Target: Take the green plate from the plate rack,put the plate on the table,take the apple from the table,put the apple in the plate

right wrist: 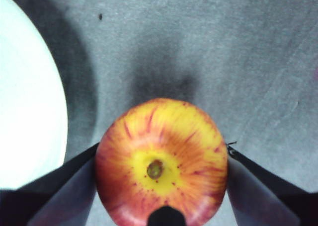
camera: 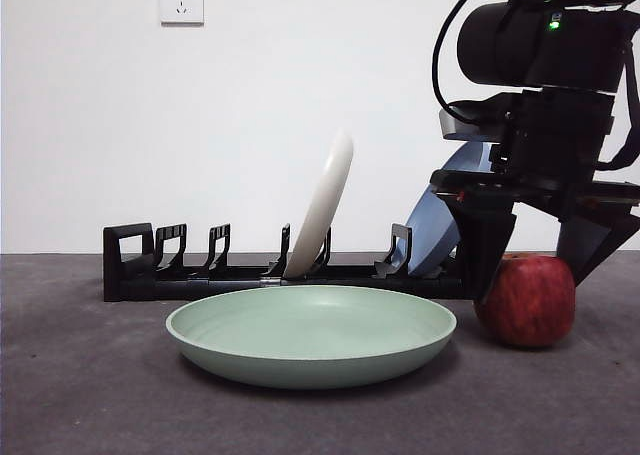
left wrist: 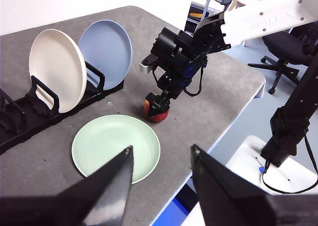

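Dark grey table (camera: 90, 395), rough matte top, white wall with one socket (camera: 181, 2) behind. Apple (right wrist: 161, 161): red, yellow-orange crown, sitting on the table between the two jaws of the right gripper (camera: 545, 265), which is reaching down over it from above; the jaws are lying against or just beside its flanks, contact not certain. Green plate (camera: 311, 333): lying flat on the table just beside the right gripper and apple, empty. Plate rack (camera: 160, 265): standing behind the green plate, holding a cream-white plate (camera: 325, 207) upright and a blue plate (left wrist: 107, 47) leaning at the end nearest the right gripper. Left gripper (left wrist: 161, 179): hovering high above the table edge, jaws spread, gripping nothing.
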